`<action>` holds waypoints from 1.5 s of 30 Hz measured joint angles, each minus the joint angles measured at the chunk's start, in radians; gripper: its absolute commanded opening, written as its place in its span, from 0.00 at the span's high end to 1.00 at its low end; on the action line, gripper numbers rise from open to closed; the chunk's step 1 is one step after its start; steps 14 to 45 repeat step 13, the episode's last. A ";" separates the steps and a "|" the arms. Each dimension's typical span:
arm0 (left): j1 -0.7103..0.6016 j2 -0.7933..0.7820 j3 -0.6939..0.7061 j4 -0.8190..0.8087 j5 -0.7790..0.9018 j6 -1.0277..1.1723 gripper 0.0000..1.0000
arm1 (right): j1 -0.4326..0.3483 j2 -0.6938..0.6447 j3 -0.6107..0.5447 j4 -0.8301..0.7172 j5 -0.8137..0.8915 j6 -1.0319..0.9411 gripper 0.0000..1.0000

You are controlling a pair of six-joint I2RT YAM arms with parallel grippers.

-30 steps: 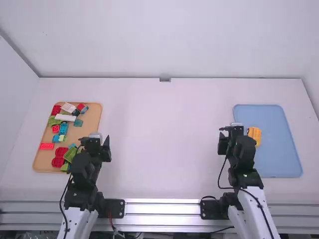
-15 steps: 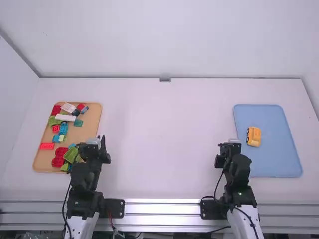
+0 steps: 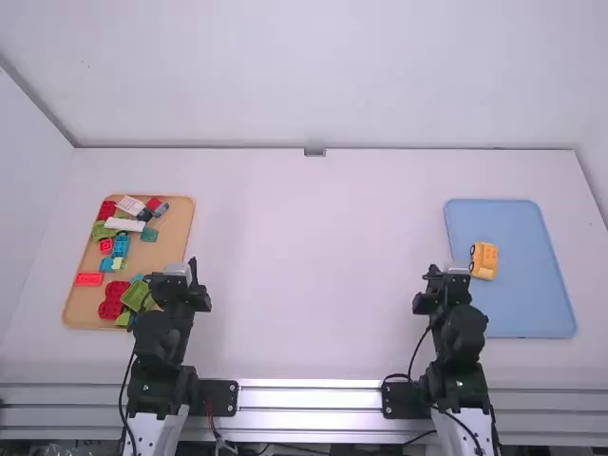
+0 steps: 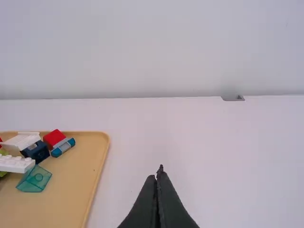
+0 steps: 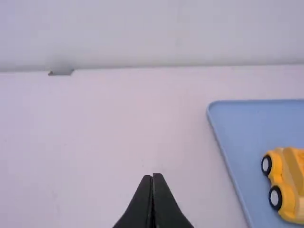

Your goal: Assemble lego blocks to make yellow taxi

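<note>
My left gripper (image 3: pixel 173 274) is held back near its base, beside the orange tray's right edge. In the left wrist view the left gripper (image 4: pixel 157 172) has its fingers together with nothing between them. My right gripper (image 3: pixel 445 274) stands just left of the blue tray. The right wrist view shows the right gripper (image 5: pixel 152 176) closed on nothing. A yellow toy car (image 3: pixel 484 260) rests on the left part of the blue tray (image 3: pixel 532 304); its dark wheels face left in the right wrist view, where the yellow car (image 5: pixel 288 183) lies at the right edge.
An orange tray (image 3: pixel 176 228) at the left holds loose blocks: red ones (image 3: pixel 89 279), green, blue, white ones (image 3: pixel 125 224) and a translucent teal block (image 4: pixel 35 179). The white table (image 3: pixel 313 256) stretches between the two trays, with a wall behind it.
The right gripper has pulled back, away from the blue tray, uncovering the yellow car, then shifted slightly forward. The left arm has straightened a little and then kept still.
</note>
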 measured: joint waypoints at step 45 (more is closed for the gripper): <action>0.000 0.000 0.000 0.000 0.000 0.000 1.00 | 0.000 -0.133 0.000 0.000 -0.001 0.003 1.00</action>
